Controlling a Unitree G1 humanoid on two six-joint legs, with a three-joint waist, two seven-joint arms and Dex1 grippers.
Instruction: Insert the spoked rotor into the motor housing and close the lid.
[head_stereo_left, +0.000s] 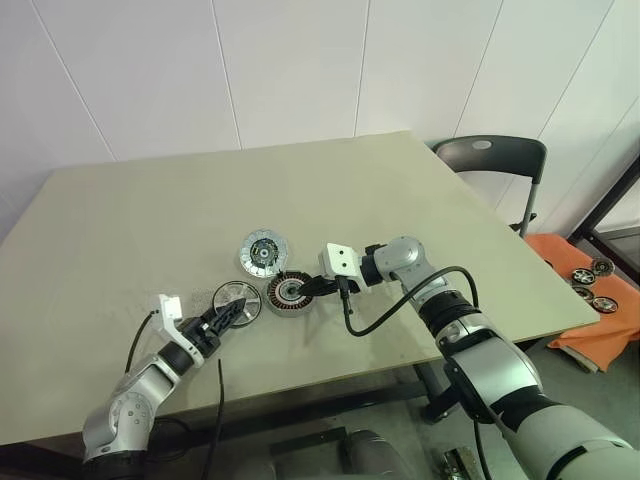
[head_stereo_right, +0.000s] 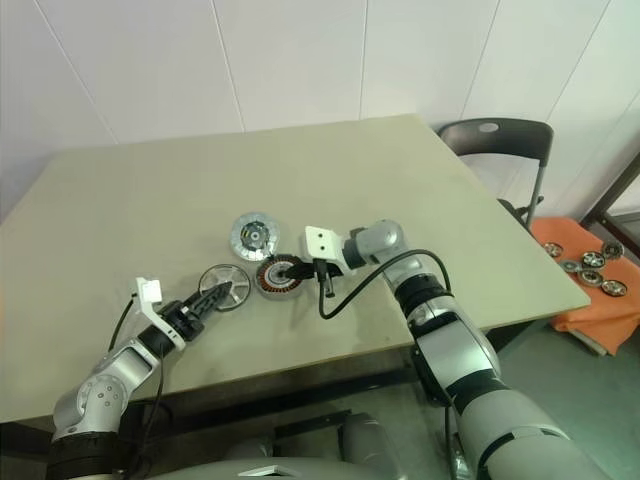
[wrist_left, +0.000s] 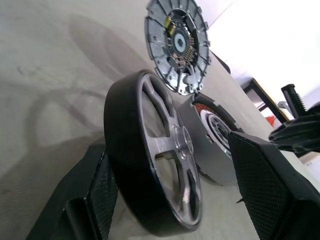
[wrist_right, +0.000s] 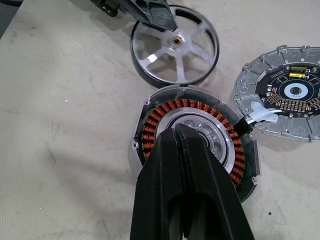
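**Rotor between spread fingers, housing pinned by the other pincer**

The spoked rotor (head_stereo_left: 236, 299) lies flat on the worktop (head_stereo_left: 120, 220), its axle pointing up and its open spoked face upward. The left pincer (head_stereo_left: 243, 310) reaches level over it with its fingers (wrist_left: 265, 175) spread wide, one on each side of the black rim; from the left wrist view one pad seems to touch the rim, though I cannot be sure, and the other stands apart.

Just past the rotor, beyond the left pincer's tips, sits the motor housing (wrist_right: 192, 140), also flat, its copper windings facing up. The right pincer (head_stereo_left: 303, 290) has its fingers pressed together, their tips resting over the housing's silver centre.

The lid (head_stereo_left: 262, 252) lies flat near both pincers, just beside the housing, inner face up, with a circuit ring showing.

One rotor, one housing and one lid lie on the worktop.
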